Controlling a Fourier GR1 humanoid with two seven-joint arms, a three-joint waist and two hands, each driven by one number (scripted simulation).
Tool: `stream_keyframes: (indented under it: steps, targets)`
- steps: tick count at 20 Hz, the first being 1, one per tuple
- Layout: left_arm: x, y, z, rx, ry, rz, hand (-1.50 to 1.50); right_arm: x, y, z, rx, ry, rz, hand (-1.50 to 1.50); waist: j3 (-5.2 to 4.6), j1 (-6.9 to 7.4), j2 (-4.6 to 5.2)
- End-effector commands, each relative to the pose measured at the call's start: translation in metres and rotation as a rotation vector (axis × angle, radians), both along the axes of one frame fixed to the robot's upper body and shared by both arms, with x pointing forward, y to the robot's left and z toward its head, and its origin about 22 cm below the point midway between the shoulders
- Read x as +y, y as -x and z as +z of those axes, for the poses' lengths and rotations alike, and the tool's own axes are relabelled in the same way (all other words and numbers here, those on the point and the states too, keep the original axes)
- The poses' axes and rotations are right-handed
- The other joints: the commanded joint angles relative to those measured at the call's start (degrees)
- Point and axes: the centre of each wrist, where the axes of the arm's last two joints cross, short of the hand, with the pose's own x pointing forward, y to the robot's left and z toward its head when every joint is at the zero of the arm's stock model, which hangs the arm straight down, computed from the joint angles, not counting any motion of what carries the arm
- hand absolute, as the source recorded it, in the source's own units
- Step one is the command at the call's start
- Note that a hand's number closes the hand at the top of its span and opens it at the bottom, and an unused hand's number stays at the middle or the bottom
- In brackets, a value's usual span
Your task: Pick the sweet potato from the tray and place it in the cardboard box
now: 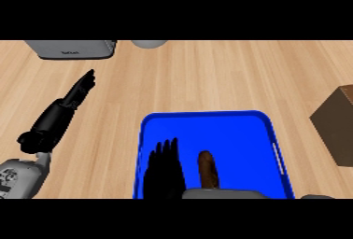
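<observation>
Sweet potato: a slim brown sweet potato (pixel 208 168) lies lengthwise inside the tray, in its near half, a little right of the tray's middle; its near end is hidden by the grey forearm at the lower edge of the view.
Tray: the blue tray (pixel 207 115) with rounded corners and a raised rim sits on the counter at the lower centre; a pale slot-like handle shows in its right wall.
Right hand: the right hand (pixel 165 165) comes up from the lower edge over the tray floor, fingers straight and pointing away from the robot, spread slightly. It is just to the left of the sweet potato, side by side with it; whether they touch cannot be told. The fingers are not curled round anything, so this hand is unclenched.
Cardboard box: the brown cardboard box (pixel 338 123) stands at the right edge of the view, partly cut off, well apart from the sweet potato and just beyond the tray's right rim.
Left hand: the left hand (pixel 72 100) lies left of the tray over bare counter, fingers stretched out straight away from the robot and a little to the right, holding nothing.
Counter: light wood-grain counter (pixel 207 74).
Far edge: a grey appliance (pixel 72 49) at the far left, and a pale round object (pixel 150 43) beside it, both cut off.
</observation>
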Motion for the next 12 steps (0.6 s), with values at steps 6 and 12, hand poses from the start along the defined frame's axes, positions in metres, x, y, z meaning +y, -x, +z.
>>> stream_keyframes:
  steps: [6, 12]
  targets:
    - [-0.01, 0.002, 0.0, -0.01, -0.002, 0.003, 0.0, 0.006, 0.001, -0.019, -0.133, 0.229, -0.153, -1.5, 0.06, -0.04, 0.08]
    - [-0.022, -0.002, -0.008, -0.008, 0.012, -0.002, 0.0, -0.002, -0.009, -0.026, -0.146, 0.237, -0.188, -1.5, 0.08, -0.21, 0.29]
